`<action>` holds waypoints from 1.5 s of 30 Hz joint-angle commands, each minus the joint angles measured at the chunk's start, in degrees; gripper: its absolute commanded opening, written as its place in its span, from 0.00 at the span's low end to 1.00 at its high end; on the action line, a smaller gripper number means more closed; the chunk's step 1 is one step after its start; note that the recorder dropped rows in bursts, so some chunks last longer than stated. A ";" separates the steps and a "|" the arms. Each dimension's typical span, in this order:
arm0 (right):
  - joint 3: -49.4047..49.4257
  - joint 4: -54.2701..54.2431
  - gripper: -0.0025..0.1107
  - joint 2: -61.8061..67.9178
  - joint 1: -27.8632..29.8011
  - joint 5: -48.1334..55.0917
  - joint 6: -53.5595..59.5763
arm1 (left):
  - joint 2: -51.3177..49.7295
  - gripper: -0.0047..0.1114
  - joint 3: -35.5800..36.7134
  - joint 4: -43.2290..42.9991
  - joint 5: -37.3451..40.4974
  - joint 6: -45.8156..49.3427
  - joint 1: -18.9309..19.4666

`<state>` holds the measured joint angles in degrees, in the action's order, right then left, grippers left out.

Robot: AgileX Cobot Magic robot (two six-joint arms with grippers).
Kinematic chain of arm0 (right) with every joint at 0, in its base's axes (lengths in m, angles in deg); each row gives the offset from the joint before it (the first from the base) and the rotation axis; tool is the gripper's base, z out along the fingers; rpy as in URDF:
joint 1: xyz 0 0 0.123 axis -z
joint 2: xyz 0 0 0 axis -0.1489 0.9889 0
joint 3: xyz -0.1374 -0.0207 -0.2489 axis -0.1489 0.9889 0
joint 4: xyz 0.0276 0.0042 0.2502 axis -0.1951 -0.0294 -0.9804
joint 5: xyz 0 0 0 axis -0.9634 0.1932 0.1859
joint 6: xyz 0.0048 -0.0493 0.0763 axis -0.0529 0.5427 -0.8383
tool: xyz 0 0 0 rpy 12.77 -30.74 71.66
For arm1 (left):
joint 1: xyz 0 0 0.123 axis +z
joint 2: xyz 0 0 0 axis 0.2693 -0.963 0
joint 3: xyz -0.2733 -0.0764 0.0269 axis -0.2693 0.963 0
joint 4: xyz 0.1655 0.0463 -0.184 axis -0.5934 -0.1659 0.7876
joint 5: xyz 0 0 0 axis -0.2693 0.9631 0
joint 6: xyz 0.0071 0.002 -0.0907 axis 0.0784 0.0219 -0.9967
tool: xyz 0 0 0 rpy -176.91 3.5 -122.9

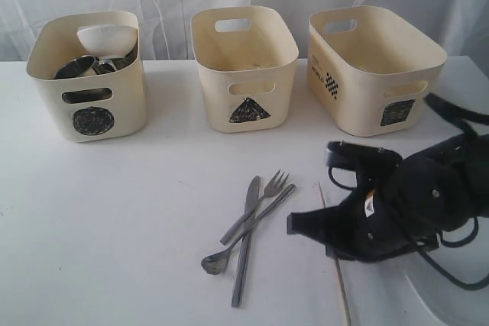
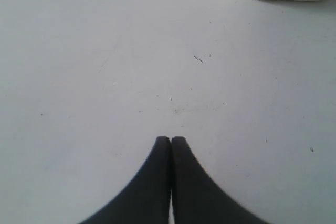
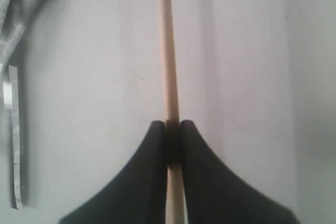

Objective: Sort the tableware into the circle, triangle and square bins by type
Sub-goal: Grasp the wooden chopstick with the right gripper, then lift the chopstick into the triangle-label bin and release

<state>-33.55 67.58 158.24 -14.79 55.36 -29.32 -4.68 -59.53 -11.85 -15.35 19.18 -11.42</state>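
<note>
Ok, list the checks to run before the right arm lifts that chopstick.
1. Right end effector shut on chopstick: ok.
2. Second chopstick in the grip: cannot tell, only one stick shows.
3. Chopstick apart from knife, fork and spoon: ok.
4. Triangle bin and square bin mouths unobstructed: ok.
5. Left end effector shut over bare table, holding nothing: ok.

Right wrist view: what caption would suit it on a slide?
Right gripper pinching a wooden chopstick, with the white table behind.
</note>
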 commanded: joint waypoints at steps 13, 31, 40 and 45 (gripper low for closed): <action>-15.32 -0.31 0.02 -10.23 -0.15 -20.06 6.30 | 0.31 0.04 0.20 0.27 1.23 -0.26 0.28; -41.41 -11.16 0.02 30.10 0.06 -74.23 23.81 | 0.31 0.04 0.20 0.27 1.23 -0.26 0.28; -48.12 -12.92 0.31 33.88 4.04 -59.05 28.87 | 0.31 0.04 0.20 0.27 1.10 -0.26 0.28; -48.24 -12.50 0.46 33.24 4.52 -54.35 28.87 | 0.31 0.04 0.20 0.27 1.10 -0.26 0.28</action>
<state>-81.33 54.86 192.23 -10.56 -1.77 -1.20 -4.68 -59.53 -11.85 -15.35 19.18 -11.42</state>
